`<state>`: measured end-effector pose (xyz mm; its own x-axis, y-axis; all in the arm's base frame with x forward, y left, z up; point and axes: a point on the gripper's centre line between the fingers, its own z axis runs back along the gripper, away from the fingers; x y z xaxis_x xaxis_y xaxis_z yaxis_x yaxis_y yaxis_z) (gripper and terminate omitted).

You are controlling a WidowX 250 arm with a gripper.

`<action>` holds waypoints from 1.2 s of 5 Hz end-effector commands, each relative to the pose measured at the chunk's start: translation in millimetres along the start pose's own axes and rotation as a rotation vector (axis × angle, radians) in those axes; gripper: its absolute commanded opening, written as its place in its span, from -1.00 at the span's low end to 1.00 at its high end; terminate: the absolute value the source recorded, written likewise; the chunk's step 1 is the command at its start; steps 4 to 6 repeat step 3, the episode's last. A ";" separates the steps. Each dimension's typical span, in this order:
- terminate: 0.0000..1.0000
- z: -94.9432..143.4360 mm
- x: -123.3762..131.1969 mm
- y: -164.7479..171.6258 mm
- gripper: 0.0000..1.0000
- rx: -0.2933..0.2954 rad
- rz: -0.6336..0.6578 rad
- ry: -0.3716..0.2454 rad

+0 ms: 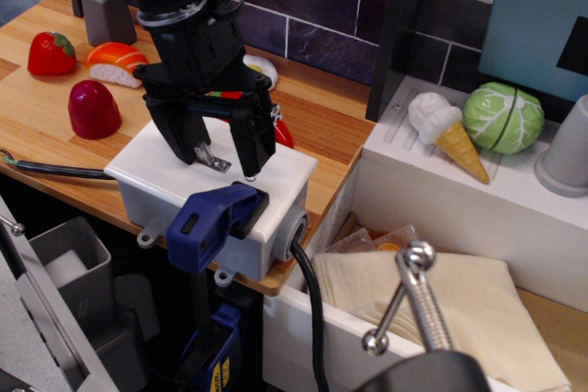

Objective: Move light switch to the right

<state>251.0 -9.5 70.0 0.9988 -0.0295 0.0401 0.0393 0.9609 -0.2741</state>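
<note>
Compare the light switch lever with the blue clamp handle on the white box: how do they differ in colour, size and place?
The light switch is bare silver-grey metal; the blue clamp handle is blue with a black part. The switch is small and thin; the clamp handle is much bulkier. The switch sits on the top face of the white box, between the fingers of the open hand; the clamp handle grips the box's front edge, clear of the hand. Both are on the same box.
</note>
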 end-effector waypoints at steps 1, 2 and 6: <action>-1.00 -1.8 7.0 -25.7 1.00 -0.010 -0.048 -0.017; -1.00 0.3 7.1 -26.4 1.00 -0.013 -0.047 -0.017; 1.00 3.3 8.3 -27.1 1.00 -0.003 -0.051 0.003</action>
